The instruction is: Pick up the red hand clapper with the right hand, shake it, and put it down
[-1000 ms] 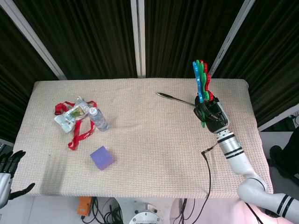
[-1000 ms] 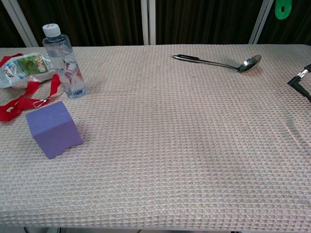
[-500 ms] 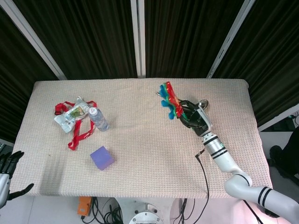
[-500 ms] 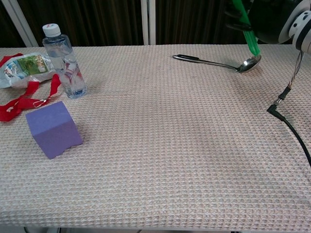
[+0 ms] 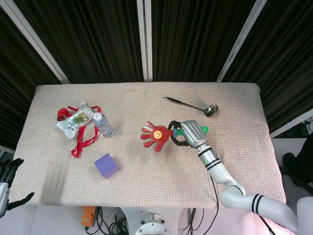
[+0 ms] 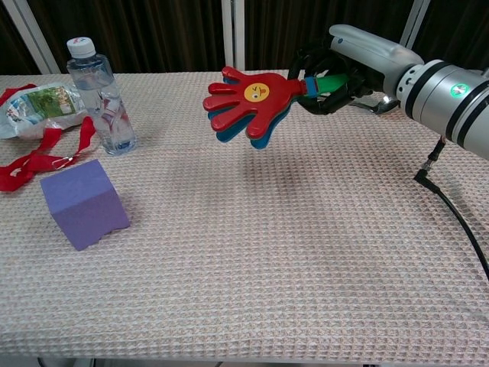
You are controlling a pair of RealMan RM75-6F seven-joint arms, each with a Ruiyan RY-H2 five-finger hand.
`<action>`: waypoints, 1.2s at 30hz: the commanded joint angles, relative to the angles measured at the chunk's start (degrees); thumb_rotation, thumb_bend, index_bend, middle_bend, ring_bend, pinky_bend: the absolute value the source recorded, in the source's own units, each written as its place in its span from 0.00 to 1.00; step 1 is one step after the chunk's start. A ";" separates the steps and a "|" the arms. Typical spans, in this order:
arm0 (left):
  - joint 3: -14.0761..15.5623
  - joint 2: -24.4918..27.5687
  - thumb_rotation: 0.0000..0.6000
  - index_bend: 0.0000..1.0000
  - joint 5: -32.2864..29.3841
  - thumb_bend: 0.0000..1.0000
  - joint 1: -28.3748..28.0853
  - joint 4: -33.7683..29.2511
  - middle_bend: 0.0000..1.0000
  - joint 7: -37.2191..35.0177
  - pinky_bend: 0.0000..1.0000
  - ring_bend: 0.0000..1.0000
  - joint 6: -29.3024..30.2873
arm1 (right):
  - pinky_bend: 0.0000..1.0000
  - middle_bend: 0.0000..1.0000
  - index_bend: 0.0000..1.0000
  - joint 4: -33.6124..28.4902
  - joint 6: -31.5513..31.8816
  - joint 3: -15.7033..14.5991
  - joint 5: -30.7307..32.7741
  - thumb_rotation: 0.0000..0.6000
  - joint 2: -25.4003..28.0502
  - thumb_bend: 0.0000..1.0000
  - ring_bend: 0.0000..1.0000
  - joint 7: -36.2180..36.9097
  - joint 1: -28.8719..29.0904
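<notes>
- Left hand (image 5: 9, 182), dark robot hand at the bottom-left edge of the head view, off the table corner far left of the clear plastic water bottle (image 6: 102, 98); fingers apart, holding nothing.
- Crumpled snack packet with red ribbon lanyard (image 6: 40, 107) lies just left of the bottle, ribbon trailing toward the front.
- Purple foam cube (image 6: 84, 202) sits in front of the bottle, near it, slightly left.
- Red hand clapper (image 6: 250, 100), plastic palm with yellow smiley, blue leaf under it, green handle: well right of the bottle, in the air above the beige waffle-weave tablecloth (image 6: 252, 260), palm flat and pointing toward the bottle, shadow on the cloth below.
- Right hand (image 6: 348, 73), further right of the bottle, fingers clenched round the green handle, grasping the clapper.
- Metal ladle (image 5: 191, 104) lies behind the clapper, far right of the bottle.
- Judged step: shaking or about to set down. Keep the handle grip firm, flick from the wrist, stay clear of the ladle and bottle, lower flat before releasing.
</notes>
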 commanded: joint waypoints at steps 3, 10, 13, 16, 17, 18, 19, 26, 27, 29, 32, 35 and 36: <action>0.00 0.15 1.00 0.09 0.17 0.12 -0.02 -0.37 0.07 0.30 0.00 0.00 0.09 | 1.00 0.72 0.96 -4.22 3.50 -0.50 5.58 1.00 -1.18 0.40 0.81 8.47 0.16; 0.00 0.23 1.00 0.09 0.19 0.12 -0.05 -0.51 0.07 0.32 0.00 0.00 0.06 | 1.00 0.70 0.95 -14.07 -11.72 10.42 9.78 1.00 4.29 0.41 0.81 65.51 -6.41; 0.03 0.28 1.00 0.09 -0.03 0.12 -0.01 -0.51 0.07 0.23 0.00 0.00 -0.09 | 1.00 0.72 0.95 -10.80 -13.42 11.41 4.42 1.00 4.46 0.42 0.81 80.36 -7.83; -0.04 0.13 1.00 0.09 0.06 0.12 -0.06 -0.47 0.07 0.20 0.00 0.00 -0.03 | 1.00 0.72 0.95 -7.28 -13.70 10.68 -0.36 1.00 4.46 0.42 0.81 90.07 -7.62; -0.05 0.09 1.00 0.09 0.14 0.12 -0.07 -0.47 0.07 0.26 0.00 0.00 0.00 | 1.00 0.72 0.95 -6.35 -13.78 10.20 -1.47 1.00 4.51 0.42 0.81 92.39 -7.39; -0.06 0.06 1.00 0.09 0.18 0.12 -0.09 -0.49 0.07 0.33 0.00 0.00 0.00 | 1.00 0.72 0.95 -5.60 -13.80 9.75 -2.45 1.00 4.58 0.42 0.81 94.77 -7.14; -0.06 0.05 1.00 0.09 0.20 0.12 -0.11 -0.51 0.07 0.39 0.00 0.00 -0.01 | 1.00 0.72 0.95 -4.93 -13.80 9.29 -3.35 1.00 4.67 0.42 0.81 97.20 -6.86; -0.05 0.13 1.00 0.09 0.20 0.12 -0.08 -0.46 0.07 0.36 0.00 0.00 0.05 | 1.00 0.72 0.95 3.64 -11.20 3.52 -10.50 1.00 3.75 0.42 0.81 96.67 -2.15; -0.05 0.19 1.00 0.09 0.15 0.12 -0.05 -0.48 0.07 0.36 0.00 0.00 0.06 | 1.00 0.72 0.95 5.02 -10.06 2.64 -11.46 1.00 3.23 0.41 0.81 91.76 -1.53; -0.08 0.25 1.00 0.09 0.08 0.12 -0.02 -0.50 0.07 0.30 0.00 0.00 0.12 | 1.00 0.72 0.95 7.82 -7.16 0.93 -12.91 1.00 1.67 0.41 0.81 77.39 -0.51; -0.09 0.16 1.00 0.09 0.00 0.12 -0.01 -0.36 0.07 0.24 0.00 0.00 0.05 | 1.00 0.73 0.94 9.27 -3.77 -0.31 -12.67 1.00 -0.29 0.41 0.81 55.74 0.11; -0.08 0.05 1.00 0.09 -0.09 0.12 -0.05 -0.18 0.07 0.16 0.00 0.00 -0.12 | 1.00 0.74 0.94 8.95 -0.32 -0.68 -11.67 1.00 -1.44 0.41 0.81 33.46 0.36; -0.08 0.03 1.00 0.09 -0.09 0.12 -0.05 -0.14 0.07 0.15 0.00 0.00 -0.11 | 1.00 0.74 0.94 8.60 0.63 -0.82 -11.36 1.00 -1.67 0.41 0.81 27.10 0.39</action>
